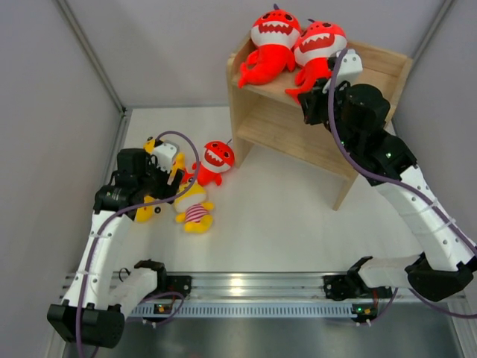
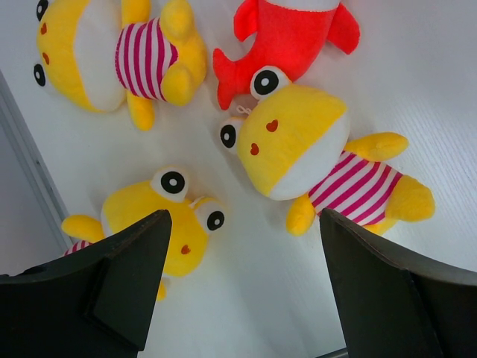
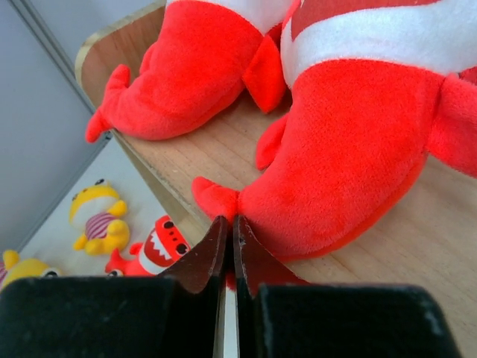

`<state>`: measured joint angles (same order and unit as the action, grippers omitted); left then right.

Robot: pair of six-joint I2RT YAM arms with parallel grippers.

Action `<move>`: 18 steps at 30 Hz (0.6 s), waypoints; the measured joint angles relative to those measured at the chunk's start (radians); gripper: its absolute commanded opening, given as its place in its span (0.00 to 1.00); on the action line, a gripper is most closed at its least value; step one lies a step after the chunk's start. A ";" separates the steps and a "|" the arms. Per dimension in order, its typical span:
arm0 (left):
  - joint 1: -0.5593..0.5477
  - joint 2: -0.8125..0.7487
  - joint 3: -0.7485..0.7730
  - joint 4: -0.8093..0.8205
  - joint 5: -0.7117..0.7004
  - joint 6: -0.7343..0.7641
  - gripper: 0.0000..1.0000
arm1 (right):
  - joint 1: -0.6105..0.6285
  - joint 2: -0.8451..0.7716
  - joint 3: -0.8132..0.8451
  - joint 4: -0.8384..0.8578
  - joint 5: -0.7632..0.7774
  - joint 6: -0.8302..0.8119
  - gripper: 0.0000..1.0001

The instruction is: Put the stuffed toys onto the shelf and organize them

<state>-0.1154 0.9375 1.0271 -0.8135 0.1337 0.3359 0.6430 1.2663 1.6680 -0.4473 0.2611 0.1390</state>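
Two red sharks (image 1: 272,41) (image 1: 320,46) lie on the top tier of the wooden shelf (image 1: 381,63). My right gripper (image 1: 310,95) is shut at the tail of the right-hand shark (image 3: 358,149), with red plush showing between its jaws; the other shark (image 3: 194,74) lies to its left. A third red shark (image 1: 217,159) lies on the table beside three yellow striped-shirt toys (image 2: 298,145) (image 2: 97,56) (image 2: 153,216). My left gripper (image 2: 242,224) is open and empty above the table between two of the yellow toys.
The shelf's lower tier (image 1: 287,128) holds nothing. Grey walls (image 1: 52,112) close in the left and back sides. A metal rail (image 1: 246,287) with both arm bases runs along the near edge.
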 measured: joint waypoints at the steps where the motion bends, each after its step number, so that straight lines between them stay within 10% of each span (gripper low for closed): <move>1: 0.000 0.000 0.000 0.000 0.000 0.000 0.87 | 0.000 -0.002 -0.008 0.012 0.000 0.005 0.06; 18: -0.003 0.269 0.079 0.021 0.078 0.059 0.90 | 0.016 -0.037 -0.093 0.143 -0.054 0.076 0.79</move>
<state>-0.1181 1.2064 1.1061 -0.7925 0.2115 0.3946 0.6590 1.2297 1.5745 -0.3038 0.2070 0.2146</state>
